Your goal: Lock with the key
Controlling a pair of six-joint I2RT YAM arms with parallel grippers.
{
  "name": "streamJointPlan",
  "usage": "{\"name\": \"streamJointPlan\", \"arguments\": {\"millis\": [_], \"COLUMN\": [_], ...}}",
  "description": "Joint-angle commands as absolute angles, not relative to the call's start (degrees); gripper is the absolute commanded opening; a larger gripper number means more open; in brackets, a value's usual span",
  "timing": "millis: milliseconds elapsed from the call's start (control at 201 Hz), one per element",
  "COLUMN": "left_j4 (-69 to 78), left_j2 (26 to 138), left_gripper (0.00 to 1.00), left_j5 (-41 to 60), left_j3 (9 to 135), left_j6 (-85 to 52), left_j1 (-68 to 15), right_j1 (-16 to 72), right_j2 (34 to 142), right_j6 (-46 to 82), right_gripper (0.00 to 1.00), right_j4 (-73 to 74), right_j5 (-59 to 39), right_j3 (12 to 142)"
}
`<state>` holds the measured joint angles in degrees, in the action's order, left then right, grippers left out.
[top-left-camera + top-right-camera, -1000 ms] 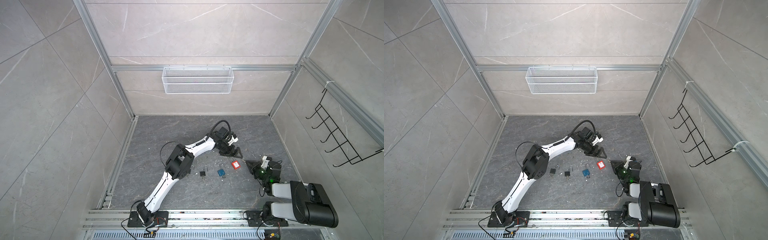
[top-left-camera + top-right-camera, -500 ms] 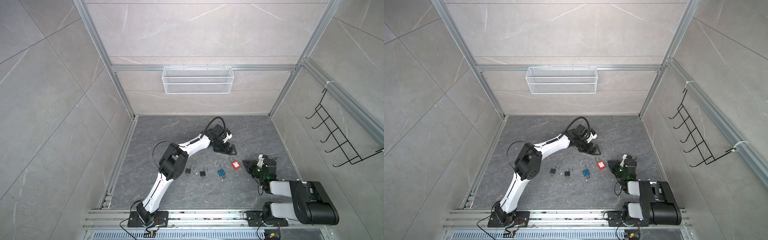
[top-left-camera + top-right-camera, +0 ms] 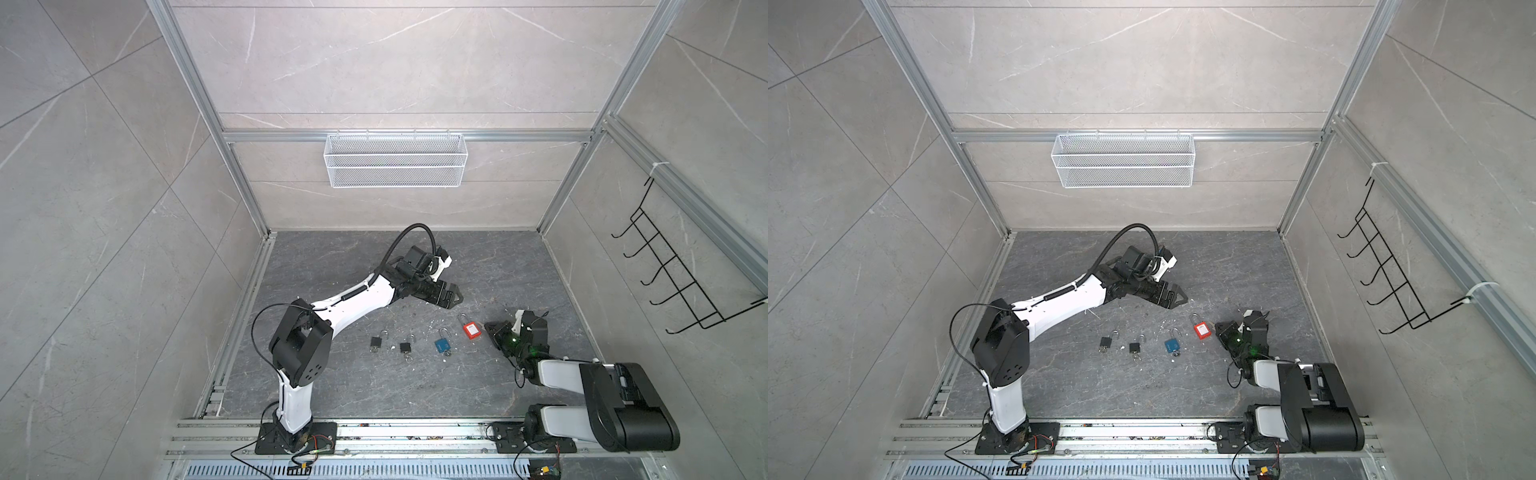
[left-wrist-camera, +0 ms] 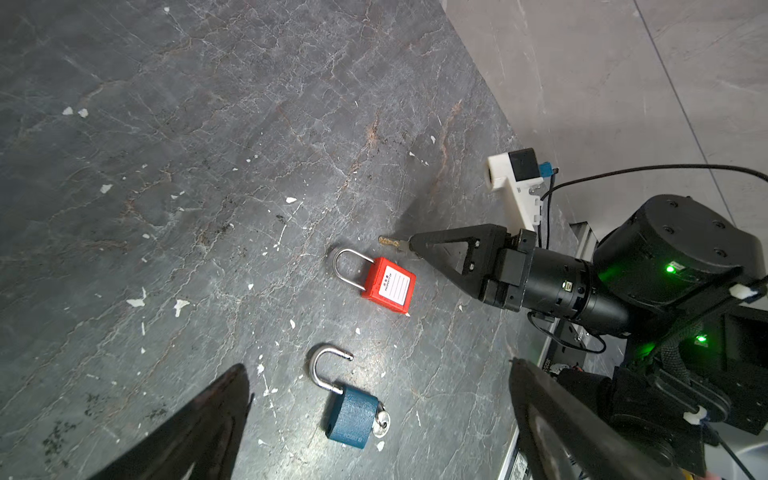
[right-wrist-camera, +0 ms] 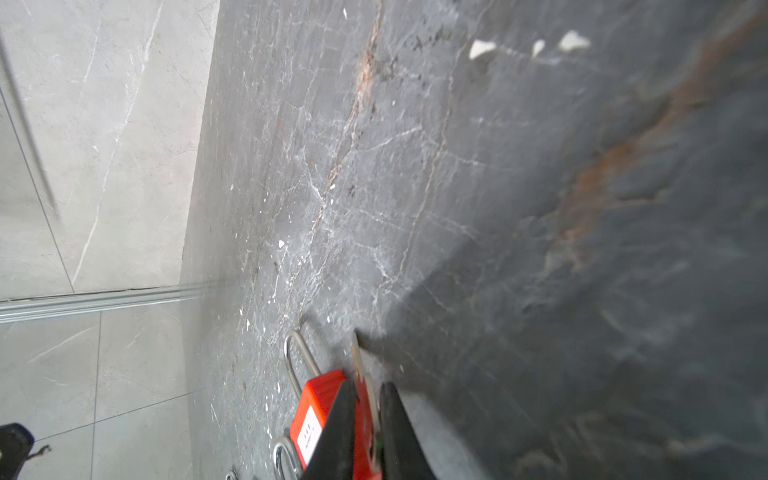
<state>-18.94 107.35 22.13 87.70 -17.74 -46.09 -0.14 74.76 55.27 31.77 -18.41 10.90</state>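
Brass key (image 4: 390,242), right tool (image 4: 411,246); seemingly unseen overhead.

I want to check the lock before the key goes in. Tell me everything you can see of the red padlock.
The red padlock has a boxy red body, plastic by its look, a white lined label facing up, and a silver metal shackle with both legs in the body, so it looks closed. It lies flat on the dark stone floor; nothing else seems to touch it. The key, held in the right pincer, lies beside the shackle, outside the lock.
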Motion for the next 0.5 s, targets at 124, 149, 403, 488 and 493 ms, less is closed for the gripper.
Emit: {"name": "streamJointPlan", "arguments": {"millis": [124,149,403,488,493], "left_j4": [-17.0,-17.1,-17.3,-18.7,-18.6], "left_j2": [100.7,100.4,96.1,94.3,94.2], "left_gripper": [0.99,0.99,0.99,0.99,0.99], "left_j5": [18.4,17.6,12.3,11.1,11.2], "left_j3": [83.4,83.0,78.1,76.1,75.9], "left_j6": [-12.7,-12.7,-15.5,-15.6,-15.5], "left_j1": [-46.1,-46.1,-46.1,-46.1,-46.1], "right_j1": [0.2,0.2,0.2,0.4,0.5], "right_j2": [68.3,68.0,62.6,59.5,59.3], "right_j6": [51.5,51.4,48.7,44.8,44.5], "right_gripper": [0.21,0.21,0.23,0.26,0.26], "right_j4": [20.0,19.4,10.6,2.6,2.0], "right_j5": [-15.1,-15.1,-14.0,-14.0,-13.9], "right_j3": [13.7,13.9,16.3,19.6,19.9]}}
